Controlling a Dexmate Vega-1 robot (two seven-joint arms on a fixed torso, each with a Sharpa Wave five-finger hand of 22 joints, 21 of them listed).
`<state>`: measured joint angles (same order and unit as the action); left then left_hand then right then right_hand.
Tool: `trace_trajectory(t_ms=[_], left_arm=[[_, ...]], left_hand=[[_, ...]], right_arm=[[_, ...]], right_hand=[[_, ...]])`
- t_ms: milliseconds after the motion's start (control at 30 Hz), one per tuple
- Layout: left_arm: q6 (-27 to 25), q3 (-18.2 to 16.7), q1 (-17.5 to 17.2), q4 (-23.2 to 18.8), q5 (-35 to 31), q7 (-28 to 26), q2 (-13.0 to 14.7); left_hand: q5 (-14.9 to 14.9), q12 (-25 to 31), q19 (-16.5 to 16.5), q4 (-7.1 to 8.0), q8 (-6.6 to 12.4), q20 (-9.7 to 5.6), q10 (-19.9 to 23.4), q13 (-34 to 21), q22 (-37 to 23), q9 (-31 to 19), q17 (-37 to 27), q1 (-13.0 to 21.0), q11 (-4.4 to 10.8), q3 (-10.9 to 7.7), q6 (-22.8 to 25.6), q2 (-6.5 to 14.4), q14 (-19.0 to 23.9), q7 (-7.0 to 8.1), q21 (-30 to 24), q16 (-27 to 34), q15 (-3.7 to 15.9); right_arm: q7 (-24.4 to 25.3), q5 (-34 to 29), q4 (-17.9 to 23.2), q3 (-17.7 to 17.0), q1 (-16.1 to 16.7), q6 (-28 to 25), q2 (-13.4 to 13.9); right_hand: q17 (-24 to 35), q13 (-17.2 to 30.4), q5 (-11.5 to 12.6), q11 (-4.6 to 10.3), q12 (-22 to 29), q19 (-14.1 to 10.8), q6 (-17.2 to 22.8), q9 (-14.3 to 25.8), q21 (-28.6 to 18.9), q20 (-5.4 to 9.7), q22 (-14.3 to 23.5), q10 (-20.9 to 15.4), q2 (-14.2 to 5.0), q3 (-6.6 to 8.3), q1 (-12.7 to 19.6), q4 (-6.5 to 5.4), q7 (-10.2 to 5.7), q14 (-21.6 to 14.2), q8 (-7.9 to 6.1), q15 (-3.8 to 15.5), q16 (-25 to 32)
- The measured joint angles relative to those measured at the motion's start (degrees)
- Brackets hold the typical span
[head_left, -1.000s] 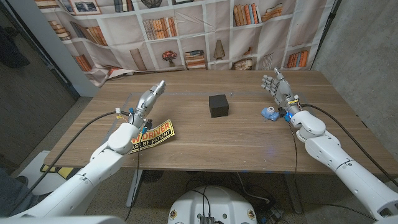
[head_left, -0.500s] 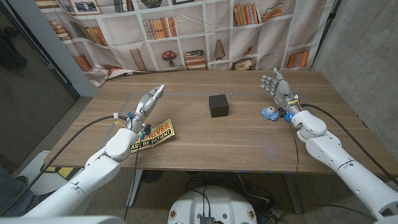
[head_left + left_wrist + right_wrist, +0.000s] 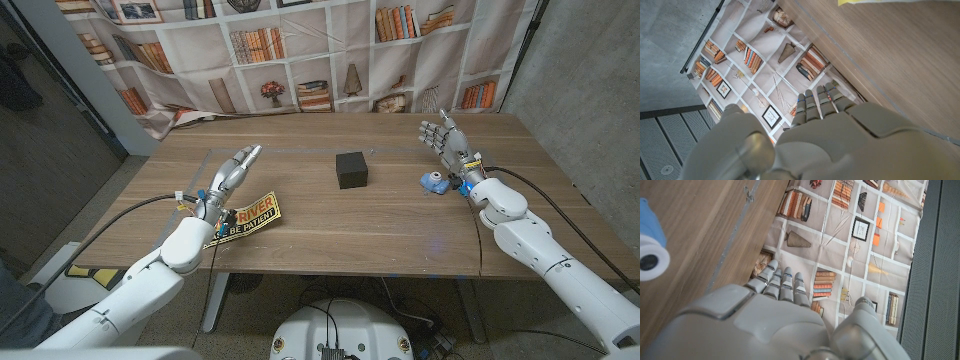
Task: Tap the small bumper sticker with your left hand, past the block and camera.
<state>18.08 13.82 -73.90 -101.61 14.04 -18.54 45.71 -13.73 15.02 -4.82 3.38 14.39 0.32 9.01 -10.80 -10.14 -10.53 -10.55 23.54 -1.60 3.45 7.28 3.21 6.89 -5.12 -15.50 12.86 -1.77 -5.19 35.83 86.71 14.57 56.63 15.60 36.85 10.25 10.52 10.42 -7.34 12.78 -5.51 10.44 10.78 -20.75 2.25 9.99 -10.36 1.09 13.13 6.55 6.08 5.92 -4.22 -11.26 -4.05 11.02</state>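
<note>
A wooden table (image 3: 330, 215) seen from above, with the robot's arms coming in from the two bottom corners. Over the last second the left hand (image 3: 228, 175) has drawn back toward the robot and sunk lower, from about 10 o'clock of the table's middle toward 9 o'clock, so its fingers now reach out just beyond the sticker's far edge. That suggests it is closing in on the tap, which is not yet made. Its fingers are straight and close together, holding nothing. The sticker (image 3: 246, 216) lies flat near the front left, at about 8 o'clock: a yellow strip with black and red lettering, tilted, partly hidden by the left forearm. The black block (image 3: 351, 168) sits at centre; the small blue camera (image 3: 435, 181) at 3 o'clock. The right hand (image 3: 446, 139) stands raised beyond the camera, fingers spread, empty, unmoved.
</note>
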Motion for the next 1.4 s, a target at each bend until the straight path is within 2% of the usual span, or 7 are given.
trace_trajectory(t_ms=[300, 800, 967, 1400], left_arm=[[-0.2, -1.3, -2.8, -1.4, -1.6, -1.7, 1.5], [-1.7, -4.1, -7.6, -3.7, -5.4, -5.0, 4.2], [-2.1, -5.0, -9.1, -4.4, -6.3, -5.6, 5.1], [-1.8, -7.0, -13.9, -6.7, -8.3, -7.6, 5.5]], left_hand=[[0.0, 0.0, -0.5, -0.33, 0.0, -0.49, 0.7, 0.0, 0.0, 0.0, 0.0, 0.0, 0.09, 0.01, 0.6, 0.0, 0.6, -0.02, 0.0, 0.0, 0.06], [0.0, -0.2, -1.2, -0.39, 0.0, -0.41, 1.5, 0.0, 0.0, 0.0, 0.0, 0.8, 0.28, 0.08, 1.5, 0.3, 1.4, -0.1, 0.3, 0.0, 0.03], [0.0, -0.2, -1.5, -0.39, 0.0, -0.58, 1.5, 0.0, 0.0, 0.0, 0.0, 0.8, 0.28, 0.08, 1.7, 0.3, 1.7, -0.27, 0.3, 0.0, 0.33], [0.0, -0.2, -2.9, -0.55, 0.01, -0.41, 3.2, 0.0, 0.0, 0.0, 0.0, 0.9, 0.58, 0.24, 3.4, 0.4, 3.2, 0.1, 0.3, 0.0, 0.44]], right_arm=[[0.5, -0.5, 1.6, -0.2, 0.8, -0.1, 0.8], [1.6, -1.4, 3.9, -0.4, 1.6, -1.9, 2.0], [2.0, -1.8, 4.5, -0.2, 1.7, -2.4, 2.2], [2.0, -2.6, 4.9, 0.4, 1.2, -2.6, 2.1]], right_hand=[[0.0, 0.0, 0.0, 0.0, 0.0, 0.0, 0.2, 0.0, 0.2, 0.0, 0.0, 0.0, 0.0, 0.0, 0.0, 0.0, -0.23, 0.0, 0.0, 0.0, 0.0], [0.0, 0.0, 0.0, 0.0, 0.0, 0.0, 0.3, 0.0, 0.4, -0.01, 0.0, 0.0, 0.0, 0.0, 0.0, 0.0, -0.3, 0.0, 0.0, 0.01, 0.0], [0.0, 0.0, 0.0, 0.0, 0.0, -0.4, 0.3, 0.0, 0.4, -0.4, 0.0, 0.0, 0.0, 0.0, 0.0, 0.0, -0.3, 0.0, 0.0, 0.01, 0.0], [0.0, 0.0, 0.0, 0.0, 0.0, -0.4, 0.3, 0.0, 0.9, -0.4, 0.0, 0.0, 0.0, 0.0, 0.0, 0.0, -0.3, -0.2, 0.0, -0.03, 0.0]])
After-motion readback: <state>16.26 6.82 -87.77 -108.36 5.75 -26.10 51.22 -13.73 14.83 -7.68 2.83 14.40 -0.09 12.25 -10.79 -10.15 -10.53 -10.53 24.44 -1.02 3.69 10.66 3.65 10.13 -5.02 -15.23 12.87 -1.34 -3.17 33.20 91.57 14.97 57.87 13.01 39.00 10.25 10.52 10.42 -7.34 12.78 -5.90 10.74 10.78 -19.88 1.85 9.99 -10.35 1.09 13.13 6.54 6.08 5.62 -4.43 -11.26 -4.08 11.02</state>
